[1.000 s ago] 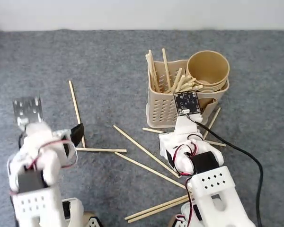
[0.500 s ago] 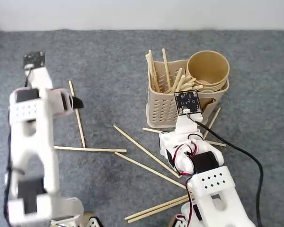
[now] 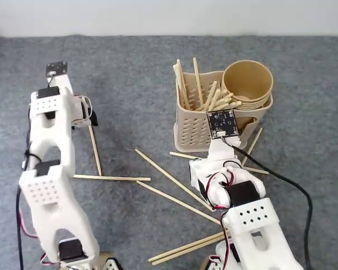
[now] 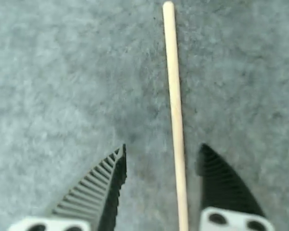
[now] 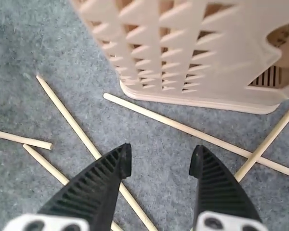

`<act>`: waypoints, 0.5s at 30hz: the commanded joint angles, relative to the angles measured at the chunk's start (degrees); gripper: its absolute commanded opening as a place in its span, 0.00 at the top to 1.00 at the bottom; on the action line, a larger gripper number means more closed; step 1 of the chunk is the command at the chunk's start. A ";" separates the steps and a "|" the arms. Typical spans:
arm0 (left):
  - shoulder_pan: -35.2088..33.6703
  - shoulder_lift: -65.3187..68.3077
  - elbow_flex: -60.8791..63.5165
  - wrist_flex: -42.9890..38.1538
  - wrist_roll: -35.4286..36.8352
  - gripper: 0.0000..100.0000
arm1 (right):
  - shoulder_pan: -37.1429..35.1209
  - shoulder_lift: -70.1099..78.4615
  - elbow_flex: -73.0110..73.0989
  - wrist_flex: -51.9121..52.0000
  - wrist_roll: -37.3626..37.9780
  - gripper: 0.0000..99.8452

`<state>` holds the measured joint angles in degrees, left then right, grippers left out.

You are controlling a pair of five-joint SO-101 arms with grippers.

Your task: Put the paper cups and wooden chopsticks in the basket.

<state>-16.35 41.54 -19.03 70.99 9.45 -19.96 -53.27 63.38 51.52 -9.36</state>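
Chopstick (image 4: pixel 175 110) lies lengthwise between the open, empty jaws of the left tool (image 4: pixel 162 150), close beside one jaw.

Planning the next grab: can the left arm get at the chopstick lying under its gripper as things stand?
Probably yes. The left gripper is open, and the chopstick lies on bare carpet between its jaws, closer to one of them, with nothing on top of it there.
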 commanded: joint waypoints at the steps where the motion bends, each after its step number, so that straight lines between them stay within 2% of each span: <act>1: 0.53 2.73 -8.66 2.37 -0.70 0.83 | 0.22 -0.75 -0.44 -1.01 -0.62 0.79; 6: 1.05 8.35 -16.75 7.38 -0.70 0.88 | 0.22 -0.75 -0.35 -1.01 -0.62 0.79; 11: 1.93 12.22 -22.90 11.87 -0.70 0.99 | 0.40 -0.75 -0.35 -1.01 -0.62 0.79; 15: 3.16 13.01 -27.38 17.49 -0.62 0.99 | 0.40 -0.75 -0.35 -1.01 -0.62 0.79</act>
<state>-13.45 54.73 -42.15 84.26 9.19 -19.96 -53.27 63.38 51.52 -9.36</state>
